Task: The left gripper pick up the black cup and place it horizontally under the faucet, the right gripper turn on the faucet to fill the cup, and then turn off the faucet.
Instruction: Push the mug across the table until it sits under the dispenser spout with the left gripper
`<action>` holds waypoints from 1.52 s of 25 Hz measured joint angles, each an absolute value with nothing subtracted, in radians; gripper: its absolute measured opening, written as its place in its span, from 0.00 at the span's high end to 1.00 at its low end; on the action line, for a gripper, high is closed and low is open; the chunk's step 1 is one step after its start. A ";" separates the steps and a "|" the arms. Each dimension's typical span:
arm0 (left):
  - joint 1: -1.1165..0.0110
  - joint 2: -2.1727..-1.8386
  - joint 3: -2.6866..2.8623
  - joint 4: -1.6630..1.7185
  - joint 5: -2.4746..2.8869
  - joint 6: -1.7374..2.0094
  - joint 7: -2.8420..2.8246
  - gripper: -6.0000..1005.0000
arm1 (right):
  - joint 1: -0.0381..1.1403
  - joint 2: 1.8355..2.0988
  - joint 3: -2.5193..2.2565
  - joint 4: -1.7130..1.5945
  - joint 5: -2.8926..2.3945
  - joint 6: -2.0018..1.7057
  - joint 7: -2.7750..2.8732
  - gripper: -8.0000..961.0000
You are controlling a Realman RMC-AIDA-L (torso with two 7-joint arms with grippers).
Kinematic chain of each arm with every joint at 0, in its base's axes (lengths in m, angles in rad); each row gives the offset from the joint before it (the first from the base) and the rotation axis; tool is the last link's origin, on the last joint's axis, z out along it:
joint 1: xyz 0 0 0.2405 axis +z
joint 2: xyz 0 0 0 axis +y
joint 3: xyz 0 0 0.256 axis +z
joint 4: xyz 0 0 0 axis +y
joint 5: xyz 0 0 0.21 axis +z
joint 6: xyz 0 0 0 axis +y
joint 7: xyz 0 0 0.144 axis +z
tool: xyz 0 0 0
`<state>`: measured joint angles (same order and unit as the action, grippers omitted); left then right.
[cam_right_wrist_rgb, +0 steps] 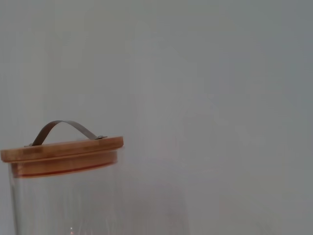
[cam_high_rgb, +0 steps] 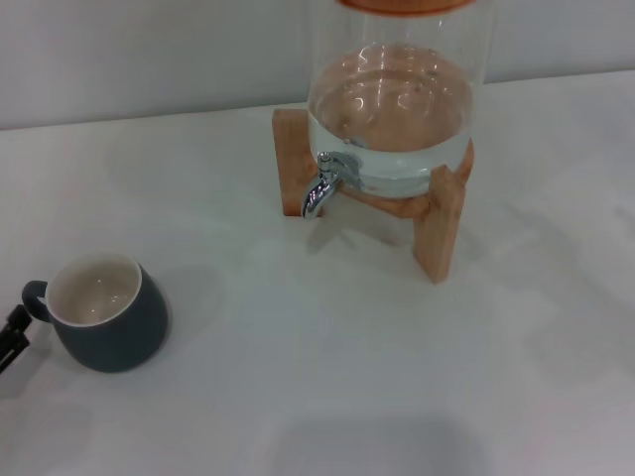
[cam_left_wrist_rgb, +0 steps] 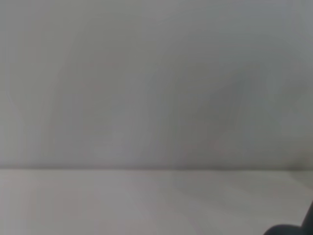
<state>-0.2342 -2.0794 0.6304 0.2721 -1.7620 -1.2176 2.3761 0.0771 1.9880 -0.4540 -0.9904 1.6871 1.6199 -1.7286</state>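
You had the cup (cam_high_rgb: 107,314) standing upright at the near left of the table (cam_high_rgb: 327,377), cream inside showing, its little handle turned to the left. And there was your left gripper (cam_high_rgb: 14,335), just a sliver of black at the left edge of the head view, right at that handle; whether it touched, I couldn't tell, and I couldn't tell whether its fingers were apart or together either (too little of it showed). The left wrist view gave you bare wall and tabletop, with only a dark shape in one corner.

The faucet (cam_high_rgb: 321,184) sat well apart from the cup, off to the far right of it, chrome spout pointing down from the glass dispenser (cam_high_rgb: 392,109) on its wooden stand (cam_high_rgb: 437,223). Water stood in the lower part of the glass, and nothing appeared to be running. The right gripper was out of sight altogether; its wrist view looked at the dispenser's wooden lid (cam_right_wrist_rgb: 62,149) and metal strap (cam_right_wrist_rgb: 63,128) against the wall.

So I judged this the very first step: the pick-up, not yet made. Your next move called for a firm hold at the handle or rim, then a lift and a carry right and far, to set the cup's mouth squarely below that spout.
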 joint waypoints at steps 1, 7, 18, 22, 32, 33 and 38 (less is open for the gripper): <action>-0.241 -2.079 0.630 0.268 -1.753 -1.207 2.375 0.15 | 0.077 1.988 -0.454 -0.991 1.687 1.620 -1.729 0.25; -0.261 -2.080 0.630 0.267 -1.720 -1.171 2.370 0.15 | 0.078 1.990 -0.454 -0.992 1.689 1.620 -1.728 0.25; -0.285 -2.079 0.631 0.276 -1.709 -1.170 2.370 0.16 | 0.078 1.992 -0.452 -0.988 1.690 1.620 -1.728 0.25; -0.292 -2.079 0.630 0.276 -1.709 -1.168 2.369 0.16 | 0.076 1.995 -0.451 -0.986 1.690 1.620 -1.729 0.25; -0.314 -2.079 0.630 0.278 -1.709 -1.130 2.369 0.17 | 0.070 1.999 -0.438 -0.989 1.690 1.621 -1.729 0.25; -0.315 -2.079 0.630 0.277 -1.709 -1.129 2.370 0.17 | 0.070 1.999 -0.438 -0.988 1.690 1.621 -1.729 0.25; -0.316 -2.080 0.630 0.277 -1.700 -1.129 2.370 0.17 | 0.076 1.999 -0.434 -0.986 1.690 1.621 -1.730 0.25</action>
